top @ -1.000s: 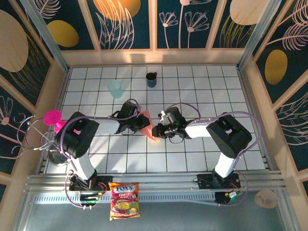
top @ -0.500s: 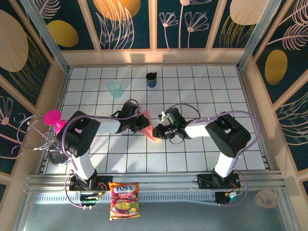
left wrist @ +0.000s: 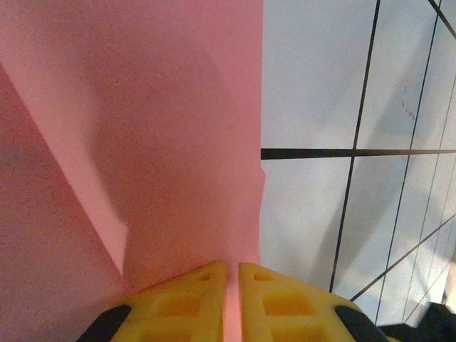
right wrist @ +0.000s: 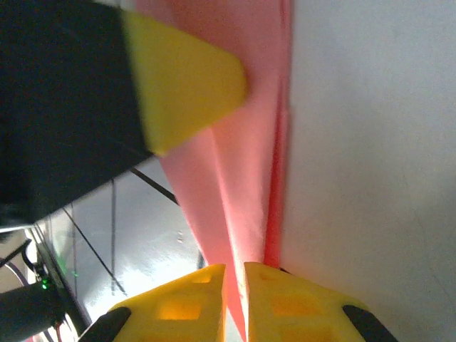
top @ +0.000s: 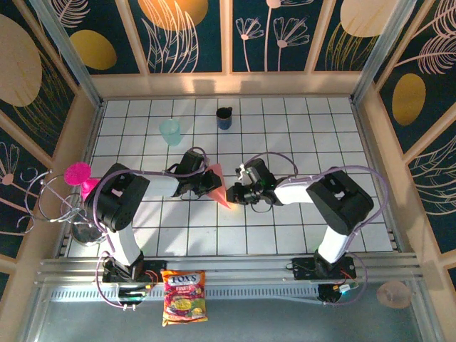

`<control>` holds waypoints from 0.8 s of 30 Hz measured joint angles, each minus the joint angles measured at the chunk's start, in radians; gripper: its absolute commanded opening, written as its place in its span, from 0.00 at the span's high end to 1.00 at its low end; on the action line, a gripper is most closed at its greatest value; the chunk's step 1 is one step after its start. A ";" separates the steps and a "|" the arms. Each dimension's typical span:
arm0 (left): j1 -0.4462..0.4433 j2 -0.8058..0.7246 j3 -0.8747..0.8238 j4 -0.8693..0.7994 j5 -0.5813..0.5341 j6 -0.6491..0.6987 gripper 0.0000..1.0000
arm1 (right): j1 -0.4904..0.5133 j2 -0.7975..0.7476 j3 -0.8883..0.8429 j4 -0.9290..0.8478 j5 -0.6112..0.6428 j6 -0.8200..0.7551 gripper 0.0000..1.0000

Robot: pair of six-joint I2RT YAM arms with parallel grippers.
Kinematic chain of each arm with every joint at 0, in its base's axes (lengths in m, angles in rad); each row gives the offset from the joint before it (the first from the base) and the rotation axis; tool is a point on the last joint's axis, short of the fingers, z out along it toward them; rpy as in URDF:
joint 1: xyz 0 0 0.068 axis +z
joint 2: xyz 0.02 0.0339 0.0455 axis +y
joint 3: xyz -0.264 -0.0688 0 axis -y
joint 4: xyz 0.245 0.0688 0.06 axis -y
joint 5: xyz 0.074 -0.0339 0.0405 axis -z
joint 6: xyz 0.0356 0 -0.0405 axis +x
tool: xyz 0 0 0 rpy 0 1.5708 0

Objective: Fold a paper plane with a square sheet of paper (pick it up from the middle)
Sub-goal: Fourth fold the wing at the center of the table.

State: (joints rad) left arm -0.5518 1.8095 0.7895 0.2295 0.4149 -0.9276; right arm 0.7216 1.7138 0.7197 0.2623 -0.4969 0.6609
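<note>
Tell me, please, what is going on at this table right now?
Two robot arms are folding a pink paper into a plane in the middle of the tiled table. The left pincer and the right pincer are each slightly open at the paper, coming at it from opposite sides. The paper is already creased into a narrow, pointed shape. A pale cup and a dark mug stand apart, farther back.

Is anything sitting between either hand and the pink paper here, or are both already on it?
Nothing visible is in the way. The left hand and the right hand are each slightly open at the folded pink paper. The teal cup and dark cup stand well clear, farther back.
</note>
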 measured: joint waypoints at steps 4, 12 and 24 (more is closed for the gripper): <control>0.000 0.000 0.000 -0.001 0.000 0.003 0.86 | -0.001 -0.070 0.016 0.003 0.029 0.000 0.86; 0.000 0.000 0.000 -0.002 0.000 0.006 0.86 | 0.023 -0.002 0.065 0.002 0.033 0.000 0.90; 0.000 0.000 0.000 -0.002 0.000 0.006 0.86 | 0.038 0.090 0.078 -0.025 0.036 -0.008 0.91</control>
State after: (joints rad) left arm -0.5518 1.8095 0.7895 0.2276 0.4149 -0.9211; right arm 0.7593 1.8042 0.7975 0.2371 -0.4606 0.6529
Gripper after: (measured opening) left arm 0.140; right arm 0.092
